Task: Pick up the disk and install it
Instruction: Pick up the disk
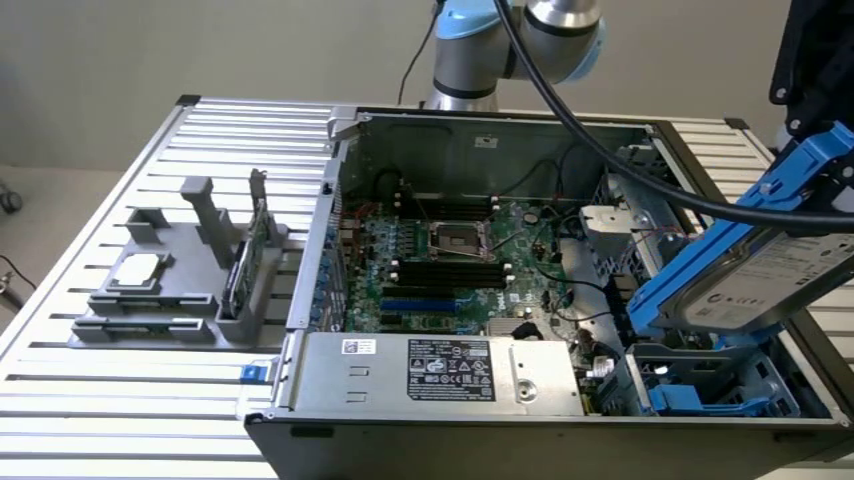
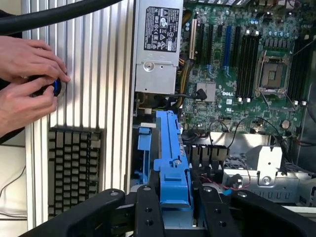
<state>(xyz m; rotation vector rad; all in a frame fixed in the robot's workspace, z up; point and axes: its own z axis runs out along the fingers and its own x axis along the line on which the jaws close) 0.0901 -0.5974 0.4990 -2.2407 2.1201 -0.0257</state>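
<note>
The disk (image 1: 767,275), a silver-grey drive with a white label in bright blue rails, hangs tilted in the air at the exterior view's right. It is above the front right corner of the open computer case (image 1: 481,125). My gripper (image 1: 811,90) is the black body above the disk, and it is shut on it. In the wrist view my gripper (image 2: 175,210) has its black fingers (image 2: 148,212) clamped on either side of the disk's blue rail (image 2: 173,158). Below the disk is the drive bay (image 1: 707,390) with blue plastic parts.
A grey fixture (image 1: 174,300) on the slatted table holds a small silver chip (image 1: 139,270) and an upright green card (image 1: 248,265). The case holds the motherboard (image 1: 447,250) and a power supply (image 1: 441,372). A person's hands (image 2: 27,84) and a keyboard (image 2: 74,168) are beside the case.
</note>
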